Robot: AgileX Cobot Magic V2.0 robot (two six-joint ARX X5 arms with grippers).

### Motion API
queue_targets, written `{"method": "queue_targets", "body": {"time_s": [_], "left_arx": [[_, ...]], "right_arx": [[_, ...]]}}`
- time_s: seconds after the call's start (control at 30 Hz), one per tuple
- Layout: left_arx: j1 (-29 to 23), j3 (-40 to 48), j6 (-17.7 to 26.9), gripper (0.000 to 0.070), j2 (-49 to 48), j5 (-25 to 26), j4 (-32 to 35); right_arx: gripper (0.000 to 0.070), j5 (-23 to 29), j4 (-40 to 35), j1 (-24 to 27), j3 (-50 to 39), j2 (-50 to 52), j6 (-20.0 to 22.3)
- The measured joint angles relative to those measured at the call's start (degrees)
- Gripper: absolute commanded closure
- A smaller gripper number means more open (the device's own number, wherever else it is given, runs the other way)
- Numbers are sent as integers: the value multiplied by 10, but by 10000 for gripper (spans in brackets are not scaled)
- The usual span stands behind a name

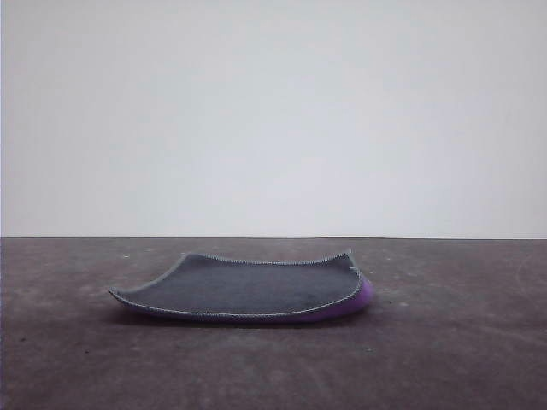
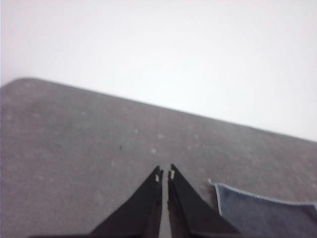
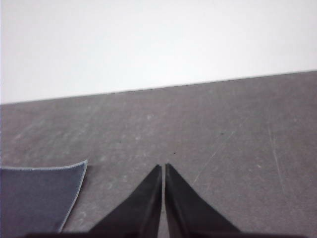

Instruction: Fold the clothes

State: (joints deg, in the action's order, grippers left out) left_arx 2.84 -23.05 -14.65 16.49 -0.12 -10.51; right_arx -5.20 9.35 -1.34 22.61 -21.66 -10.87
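The cloth (image 1: 248,286) lies on the dark grey table (image 1: 461,342), spread out with its dark grey face up. Its purple face shows along the front and right edge, and a light stitched hem runs round it. In the left wrist view, my left gripper (image 2: 165,174) is shut, its black fingertips nearly touching, and hovers over bare table beside a corner of the cloth (image 2: 262,215). In the right wrist view, my right gripper (image 3: 163,167) is also shut with nothing between its fingers, apart from the cloth corner (image 3: 39,196) on its other side.
The table's far edge (image 1: 273,238) meets a plain white wall. Bare tabletop with faint scuffs stretches on both sides of the cloth and in front of it.
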Motion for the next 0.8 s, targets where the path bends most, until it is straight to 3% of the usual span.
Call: {"method": "queue_targets", "body": {"time_s": [0.13,0.27,0.4,0.53,0.8], "left_arx": [[2,-90,17,694,132,39,-49],[4,-173,53,695,275,113,-74],[10,-234,68,695,393,185,-94],[19,-278,72,694,473,226,-100],[33,-294,76,694,527,228,-107]], "right_arx": [[694,-37,71,0,124,-140,29],[694,-99,141,0,238,-278,89],[694,-130,203,0,316,-371,115],[694,-131,216,0,347,-421,124],[693,-126,242,0,347,-448,128]]}}
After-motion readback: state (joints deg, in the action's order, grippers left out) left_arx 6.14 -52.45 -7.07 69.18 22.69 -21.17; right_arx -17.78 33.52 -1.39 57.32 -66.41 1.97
